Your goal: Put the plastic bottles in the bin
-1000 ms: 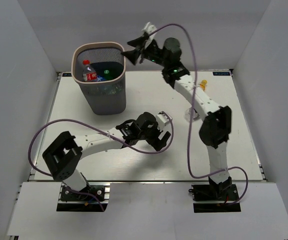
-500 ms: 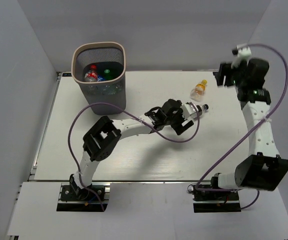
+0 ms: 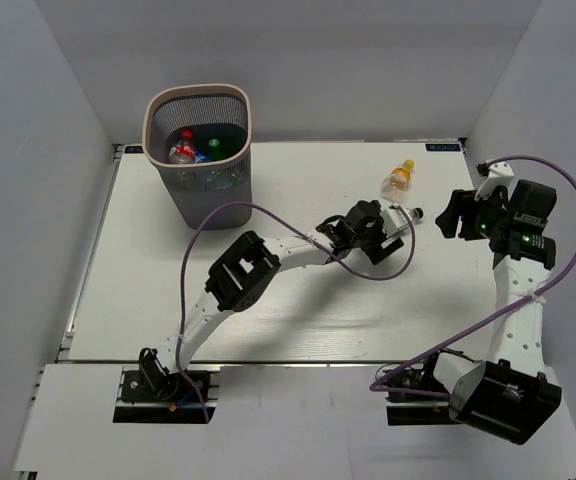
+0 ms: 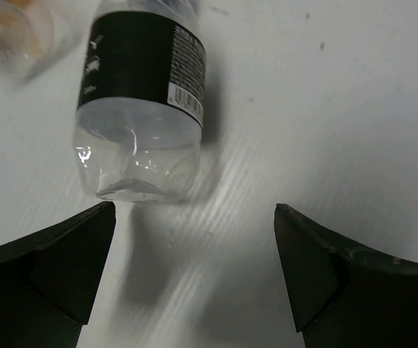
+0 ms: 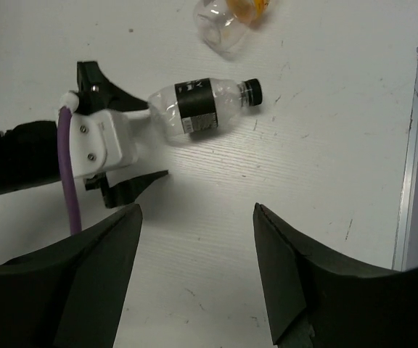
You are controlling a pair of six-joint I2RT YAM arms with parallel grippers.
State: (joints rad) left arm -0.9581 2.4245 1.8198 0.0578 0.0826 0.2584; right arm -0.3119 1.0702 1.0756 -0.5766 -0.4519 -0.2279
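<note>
**Black-label bottle (image 4: 140, 94) lies before my left gripper (image 4: 194, 217)**

Its black label carries a barcode; the white print is too blurred to read. It lies on the table (image 3: 268, 320), base toward the spread, empty jaws. An orange bottle (image 3: 399, 178) lies just beyond. My right gripper (image 5: 198, 210) hangs agape, empty. More bottles (image 3: 183, 148) lie in the bin (image 3: 196, 92).

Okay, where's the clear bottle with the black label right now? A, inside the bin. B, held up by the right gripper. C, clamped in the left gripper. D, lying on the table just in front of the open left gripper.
D: the left wrist view shows the bottle lying on the table, its base just ahead of the left gripper, whose fingertips stand wide apart with nothing between them.
</note>
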